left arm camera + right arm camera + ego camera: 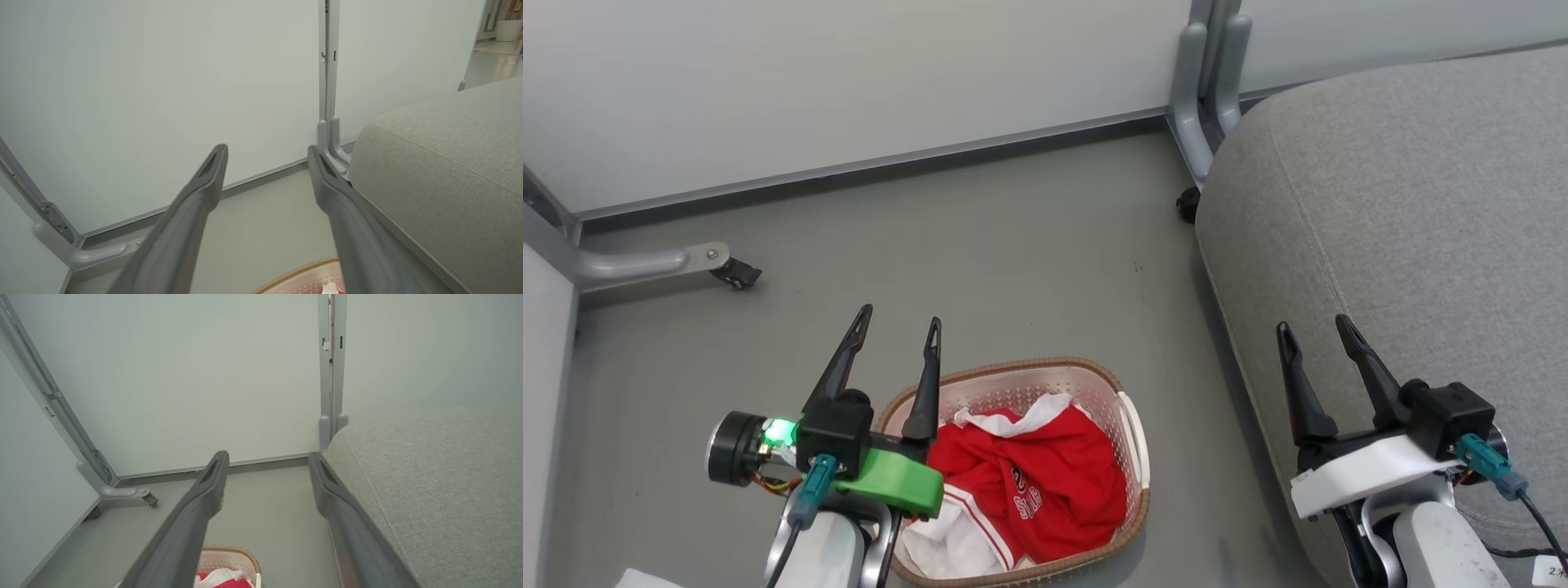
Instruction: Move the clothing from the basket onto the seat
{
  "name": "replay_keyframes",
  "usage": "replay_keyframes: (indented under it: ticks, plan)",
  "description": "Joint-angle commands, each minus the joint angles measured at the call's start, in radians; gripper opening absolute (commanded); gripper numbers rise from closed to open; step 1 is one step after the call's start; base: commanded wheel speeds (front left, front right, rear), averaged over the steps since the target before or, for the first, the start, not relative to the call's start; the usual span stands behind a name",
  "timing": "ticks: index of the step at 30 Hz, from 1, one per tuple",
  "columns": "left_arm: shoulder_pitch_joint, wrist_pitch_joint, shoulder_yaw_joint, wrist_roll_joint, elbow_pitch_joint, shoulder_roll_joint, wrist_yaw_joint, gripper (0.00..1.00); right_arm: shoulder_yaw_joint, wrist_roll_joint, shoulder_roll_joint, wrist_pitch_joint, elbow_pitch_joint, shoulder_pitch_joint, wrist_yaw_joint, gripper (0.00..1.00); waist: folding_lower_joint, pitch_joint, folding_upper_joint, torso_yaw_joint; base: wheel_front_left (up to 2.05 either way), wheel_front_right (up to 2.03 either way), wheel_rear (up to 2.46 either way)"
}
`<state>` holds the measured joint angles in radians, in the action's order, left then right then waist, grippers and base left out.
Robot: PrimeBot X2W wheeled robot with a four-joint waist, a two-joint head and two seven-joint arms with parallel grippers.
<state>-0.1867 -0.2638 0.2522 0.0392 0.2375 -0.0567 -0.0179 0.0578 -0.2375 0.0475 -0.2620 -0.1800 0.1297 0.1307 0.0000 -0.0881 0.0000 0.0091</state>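
Red clothing (1041,482) with white trim lies crumpled inside the cream perforated basket (1131,425), which stands on the floor at the bottom centre of the head view. My left gripper (898,320) hangs open above the basket's left rim, holding nothing. The light-grey seat (1405,220) fills the right side. My right gripper (1313,327) is open and empty over the seat's front edge. In the left wrist view the open left gripper (267,152) points at the wall, with the basket (302,274) rim below. The right wrist view shows the open right gripper (269,457), the basket (241,555), the clothing (224,580) and the seat (441,477).
White partition panels close off the back and left. A grey castor foot (678,263) juts onto the floor at the left, and a grey post (1209,90) stands beside the seat's back corner. Grey floor (980,253) stretches between basket and wall.
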Motion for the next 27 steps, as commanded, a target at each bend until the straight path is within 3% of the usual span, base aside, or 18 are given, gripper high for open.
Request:
replay_keyframes:
  ticks: [1, 14, 27]
  plan:
    - [-0.029, -0.001, -0.002, -0.012, 0.010, -0.010, -0.006, 1.00, 0.008, -0.006, 0.005, -0.005, 0.009, 0.019, 0.000, 1.00, 0.0000, -0.047, 0.0000, -0.046, 0.00, 0.00, 0.00]
    - [-0.179, -0.001, 0.021, -0.034, 0.121, -0.050, -0.052, 1.00, 0.051, -0.050, 0.004, -0.005, 0.085, 0.112, 0.000, 1.00, 0.0000, -0.232, 0.0000, -0.217, 0.00, 0.00, 0.00]
    - [-0.361, -0.001, 0.080, -0.074, 0.319, -0.138, -0.089, 1.00, 0.088, -0.105, 0.003, -0.005, 0.189, 0.212, 0.000, 1.00, 0.0000, -0.458, 0.0000, -0.363, 0.00, 0.00, 0.00]
